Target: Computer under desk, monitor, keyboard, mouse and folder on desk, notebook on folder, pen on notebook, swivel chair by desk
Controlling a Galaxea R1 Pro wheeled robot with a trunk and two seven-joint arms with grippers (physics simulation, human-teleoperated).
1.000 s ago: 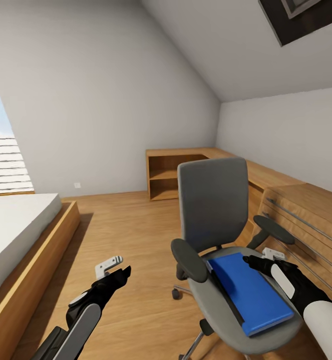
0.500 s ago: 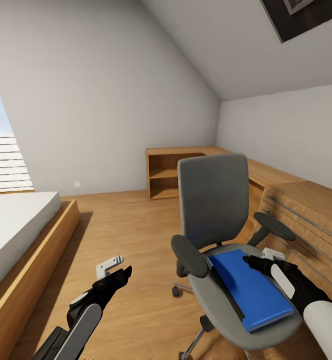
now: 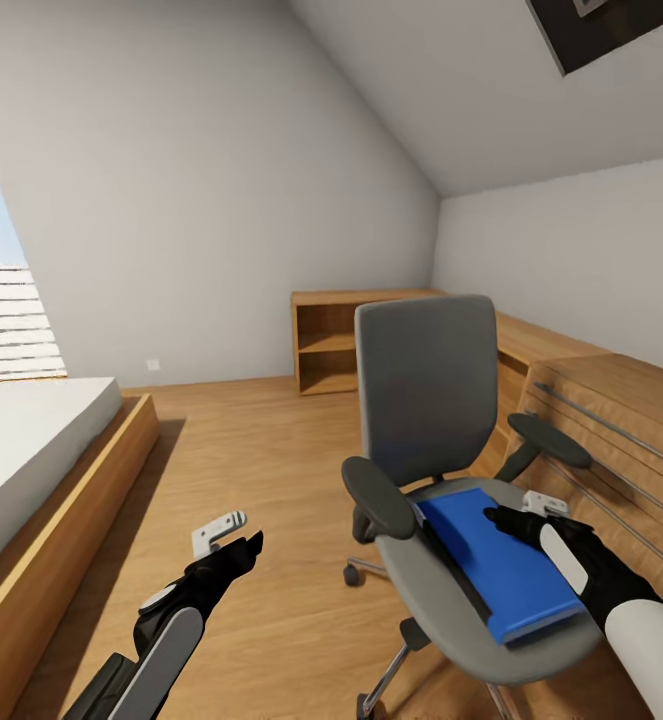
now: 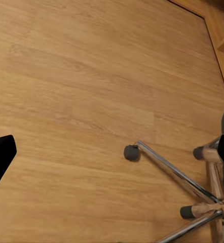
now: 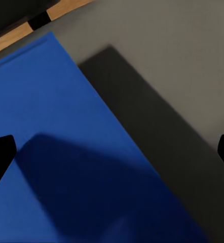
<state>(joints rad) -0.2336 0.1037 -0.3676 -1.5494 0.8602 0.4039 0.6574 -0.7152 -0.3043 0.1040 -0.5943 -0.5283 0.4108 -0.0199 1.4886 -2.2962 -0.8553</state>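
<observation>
The grey swivel chair point(image 3: 426, 390) stands at the right with a blue folder point(image 3: 491, 565) lying flat on its seat. My right gripper point(image 3: 503, 520) hovers just over the folder's far end, open, with nothing between its fingers. In the right wrist view the folder point(image 5: 66, 152) lies on the grey seat point(image 5: 183, 76), and the right gripper point(image 5: 112, 152) has its fingertips wide apart at the picture's edges. My left gripper point(image 3: 243, 548) hangs over the wooden floor left of the chair, open and holding nothing. The left wrist view shows the chair's chrome base point(image 4: 178, 174) and casters.
A bed point(image 3: 31, 450) on a wooden frame lines the left side. A wooden shelf unit point(image 3: 346, 340) stands at the back wall, and a long wooden counter point(image 3: 611, 400) runs along the right wall behind the chair. Wooden floor point(image 3: 251, 450) stretches between bed and chair.
The whole view has shifted a little, so the camera has moved. The chair and folder now sit slightly nearer under my right gripper. Both arms keep their pose.
</observation>
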